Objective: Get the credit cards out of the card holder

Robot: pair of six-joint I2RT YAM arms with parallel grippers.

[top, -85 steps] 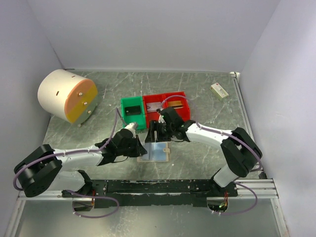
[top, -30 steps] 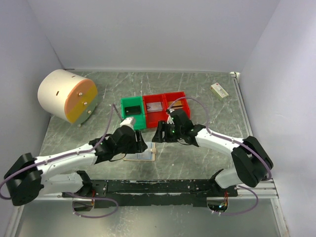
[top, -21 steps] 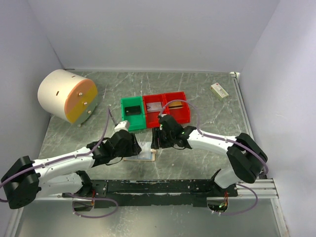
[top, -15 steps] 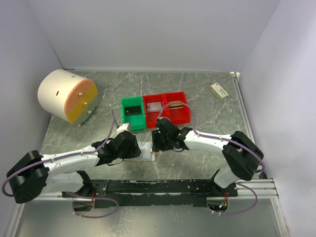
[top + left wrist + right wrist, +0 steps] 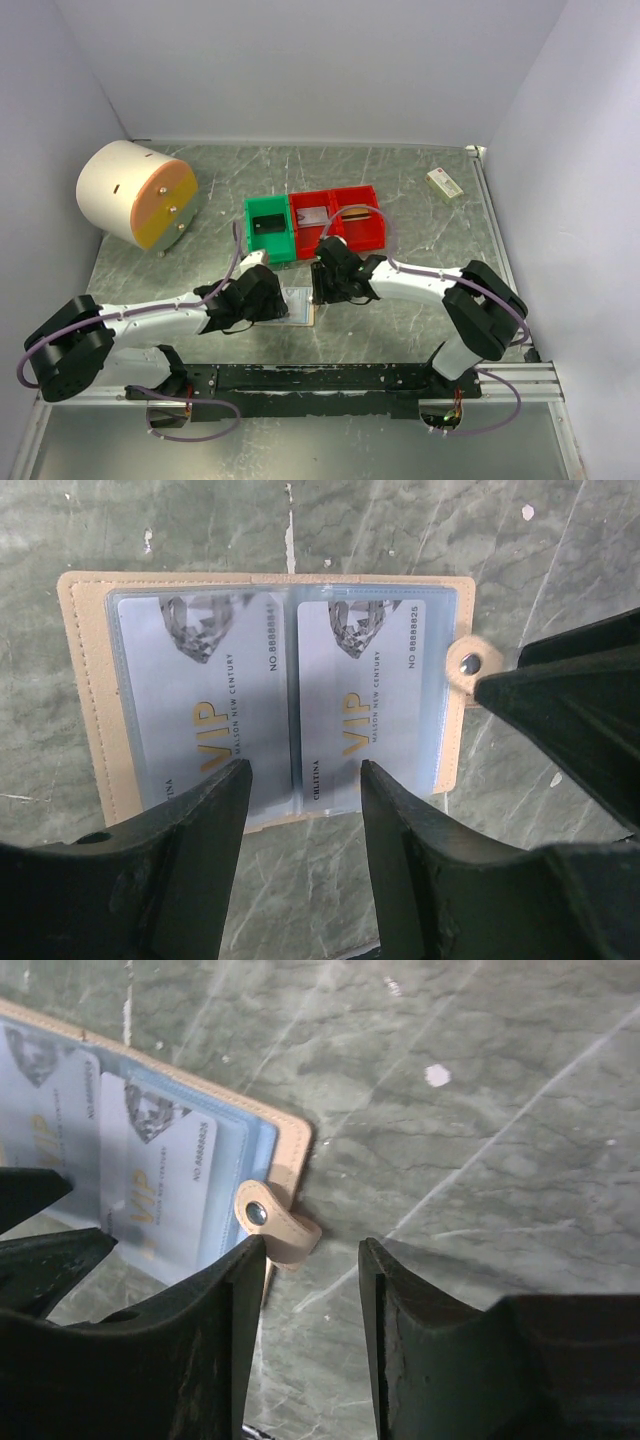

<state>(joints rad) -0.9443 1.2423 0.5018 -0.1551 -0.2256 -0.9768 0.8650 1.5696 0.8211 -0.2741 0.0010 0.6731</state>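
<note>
The tan card holder (image 5: 299,305) lies open and flat on the table between both arms. Its blue-grey pockets hold two silver-grey credit cards, one on the left (image 5: 195,705) and one on the right (image 5: 365,685). My left gripper (image 5: 303,780) hovers open over the holder's near edge, nothing between its fingers. My right gripper (image 5: 312,1260) stands open beside the holder's tan tab (image 5: 275,1225), its left finger at the tab, the gap between the jaws over bare table. In the top view the left gripper (image 5: 281,300) and the right gripper (image 5: 320,287) flank the holder.
Behind the holder stands a green bin (image 5: 254,237) with a dark card, a red bin (image 5: 301,238) with a silver-grey card and a second red bin (image 5: 378,229) with a gold card. A cream cylinder (image 5: 125,185) lies far left; a white-and-green box (image 5: 444,183) lies far right.
The right gripper has moved slightly down and toward the front beside the holder's tab and its jaws have narrowed. The left gripper has settled over the holder's near edge.
</note>
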